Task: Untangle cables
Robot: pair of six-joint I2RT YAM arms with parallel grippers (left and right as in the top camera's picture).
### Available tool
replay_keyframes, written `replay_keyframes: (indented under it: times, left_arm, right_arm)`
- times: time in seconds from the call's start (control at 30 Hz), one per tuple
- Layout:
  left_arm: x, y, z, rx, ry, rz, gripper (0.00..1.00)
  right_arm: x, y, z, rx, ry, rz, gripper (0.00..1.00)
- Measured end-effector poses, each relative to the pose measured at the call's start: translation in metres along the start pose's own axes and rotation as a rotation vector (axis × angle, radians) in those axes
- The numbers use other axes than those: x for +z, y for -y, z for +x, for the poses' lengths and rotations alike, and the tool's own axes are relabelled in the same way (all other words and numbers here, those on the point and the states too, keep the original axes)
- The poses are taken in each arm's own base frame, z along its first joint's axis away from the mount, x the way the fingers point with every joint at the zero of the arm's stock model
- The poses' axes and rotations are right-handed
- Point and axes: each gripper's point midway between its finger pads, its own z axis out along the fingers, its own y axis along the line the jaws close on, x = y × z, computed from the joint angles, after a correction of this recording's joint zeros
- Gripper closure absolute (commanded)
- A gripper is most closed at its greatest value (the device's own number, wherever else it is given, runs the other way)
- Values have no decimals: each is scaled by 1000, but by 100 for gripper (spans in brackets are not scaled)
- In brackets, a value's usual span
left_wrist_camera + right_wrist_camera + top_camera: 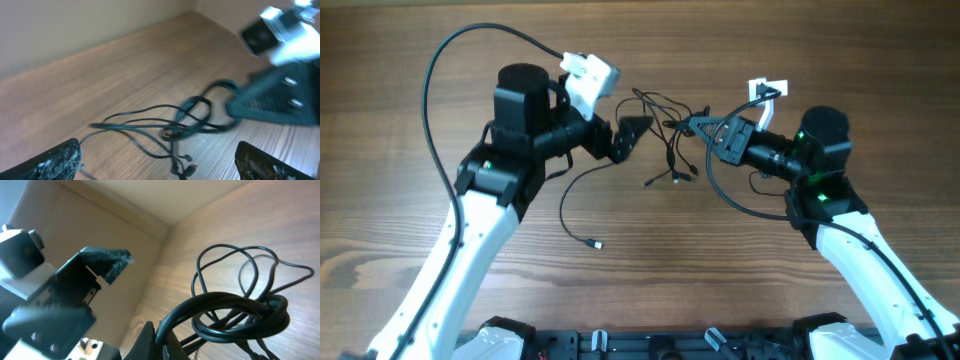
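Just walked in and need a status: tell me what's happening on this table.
Two robot arms are working on a knot of thin black cables held up above the wooden table. The right claw is shut on a bunch of the cables at the right side of the tangle. The left claw is wide open at the tangle's left side, holding nothing. One loose strand trails toward the near left. The knot is not yet undone.

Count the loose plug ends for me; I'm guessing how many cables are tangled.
4 plugs visible: one lies alone at the end of the long loop, three sit together just below the tangle. More may hide in the tangle or the right gripper.
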Motion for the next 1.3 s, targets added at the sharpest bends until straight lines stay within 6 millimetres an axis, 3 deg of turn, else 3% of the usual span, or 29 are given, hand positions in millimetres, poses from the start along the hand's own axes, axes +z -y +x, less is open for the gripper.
replay_keyframes:
  times: [0.17, 0.47, 0.53, 0.6, 0.67, 0.73, 0.8, 0.93, 1.0, 1.03, 1.3]
  left_arm:
    - [2, 35, 4, 156, -22, 79, 0]
    - [3, 45, 3, 275, -12, 118, 1]
    - [3, 47, 3, 278, -10, 128, 9]
    - [3, 48, 3, 289, -8, 131, 34]
    - [3, 49, 4, 300, -9, 138, 52]
    - [2, 52, 3, 328, -2, 158, 55]
    - [2, 55, 2, 352, 7, 177, 67]
    - [2, 58, 2, 362, 11, 189, 71]
    - [2, 58, 2, 366, 12, 191, 91]
    - [2, 59, 2, 364, 12, 195, 96]
    - [6, 81, 4, 400, 12, 248, 96]
  right_arm:
    - [-4, -45, -7, -70, -7, -182, 96]
    - [-14, -82, -2, -113, -59, -327, 96]
    - [-18, -92, -1, -161, -67, -368, 96]
    - [-21, -99, 2, -197, -79, -396, 96]
    - [-22, -101, 5, -204, -98, -408, 96]
    - [-23, -102, 8, -198, -117, -414, 96]
    - [-23, -102, 9, -189, -125, -415, 96]
    - [-23, -102, 10, -186, -132, -417, 96]
    - [-23, -102, 11, -187, -135, -418, 96]
    - [-24, -102, 11, -188, -138, -419, 96]
    - [-24, -103, 14, -191, -155, -424, 96]
